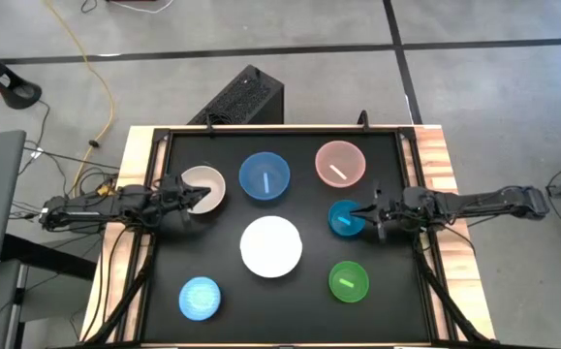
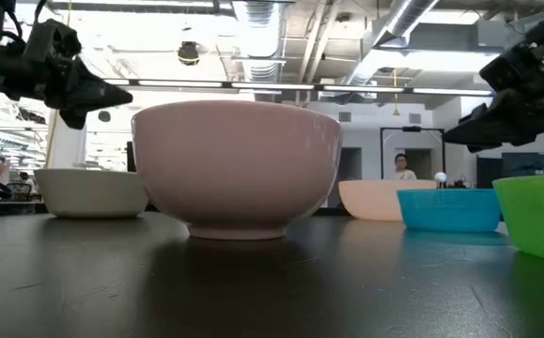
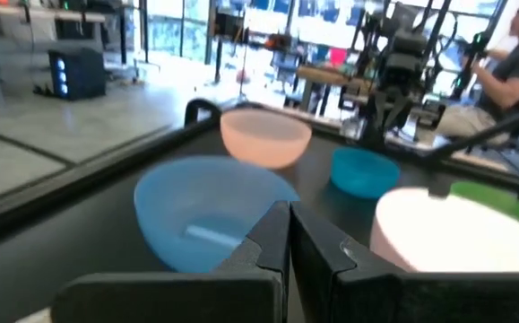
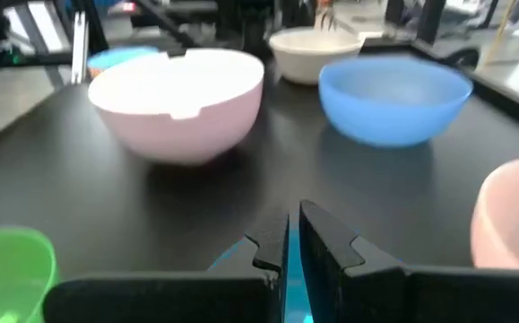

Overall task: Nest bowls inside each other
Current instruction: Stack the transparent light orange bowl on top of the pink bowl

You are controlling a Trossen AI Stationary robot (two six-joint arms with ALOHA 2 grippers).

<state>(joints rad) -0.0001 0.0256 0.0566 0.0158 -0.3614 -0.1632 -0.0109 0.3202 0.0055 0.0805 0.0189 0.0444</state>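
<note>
Teal bowl (image 1: pixel 345 220), small and round, sits below right gripper (image 1: pixel 361 210)

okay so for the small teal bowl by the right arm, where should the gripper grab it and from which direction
Take the small teal bowl by its rim, one finger inside and one outside the thin wall, coming down from above. It sits upright and open-topped, apart from the pink bowl and green bowl. The side of the rim facing the right gripper looks easiest, since that gripper hangs right at that edge.

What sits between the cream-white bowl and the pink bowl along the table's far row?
The blue bowl, between the cream-white bowl and pink bowl, per the high view.
</note>
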